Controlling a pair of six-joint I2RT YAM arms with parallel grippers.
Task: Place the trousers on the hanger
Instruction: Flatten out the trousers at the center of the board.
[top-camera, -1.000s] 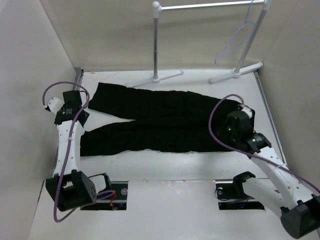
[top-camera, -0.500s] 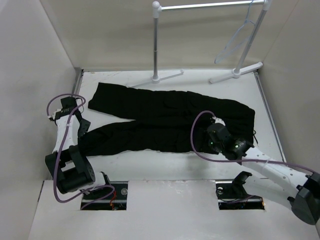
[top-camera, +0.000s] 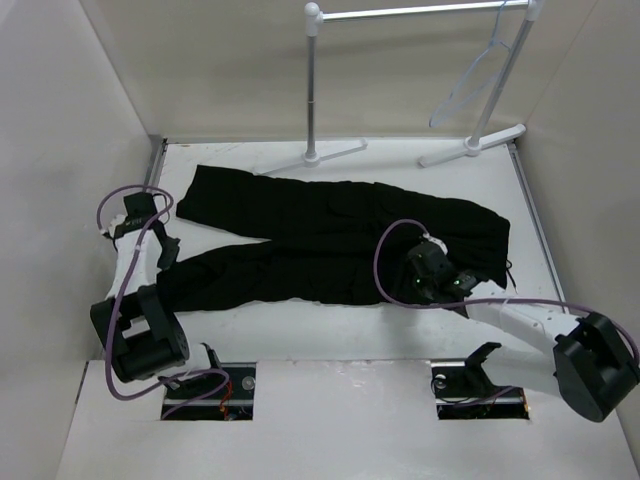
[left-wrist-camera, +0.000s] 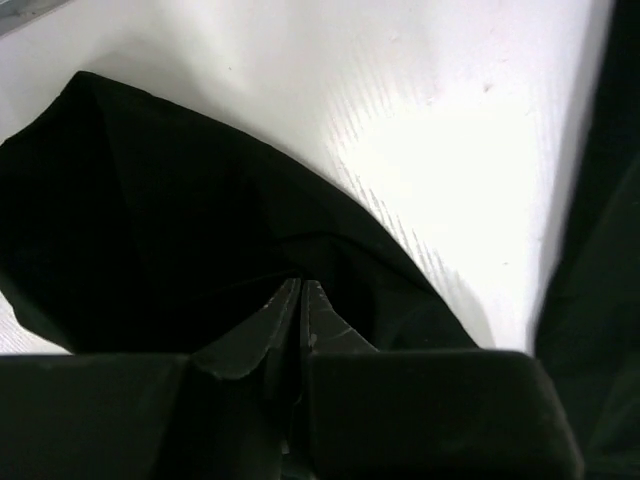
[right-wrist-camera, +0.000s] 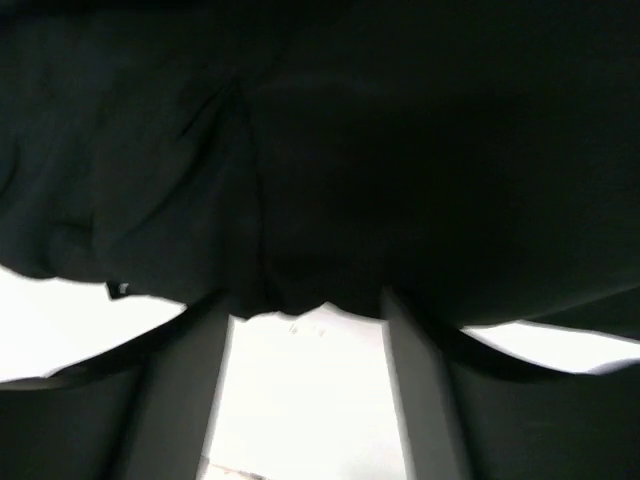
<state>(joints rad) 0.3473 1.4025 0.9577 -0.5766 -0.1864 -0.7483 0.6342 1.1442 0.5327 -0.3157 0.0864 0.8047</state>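
Observation:
The black trousers (top-camera: 330, 235) lie flat across the white table, legs to the left and waist to the right. My left gripper (top-camera: 167, 262) sits at the end of the nearer leg. In the left wrist view it (left-wrist-camera: 300, 287) is shut, with the trousers' cloth (left-wrist-camera: 150, 220) puckering toward the tips. My right gripper (top-camera: 418, 270) hovers low over the trousers' near edge toward the waist. In the right wrist view it (right-wrist-camera: 305, 310) is open, the cloth (right-wrist-camera: 320, 150) just past the fingers and bare table between them. The pale hanger (top-camera: 468, 88) hangs on the rack at the back right.
The white rack (top-camera: 313, 90) stands along the back of the table (top-camera: 400, 335), its T-shaped feet just behind the trousers. Walls close in on the left and right sides. Purple cables loop off both arms.
My left gripper has shut at the leg's end after shifting toward the nearer leg. My right arm swung left from the waist corner to the trousers' near edge, and its gripper opened.

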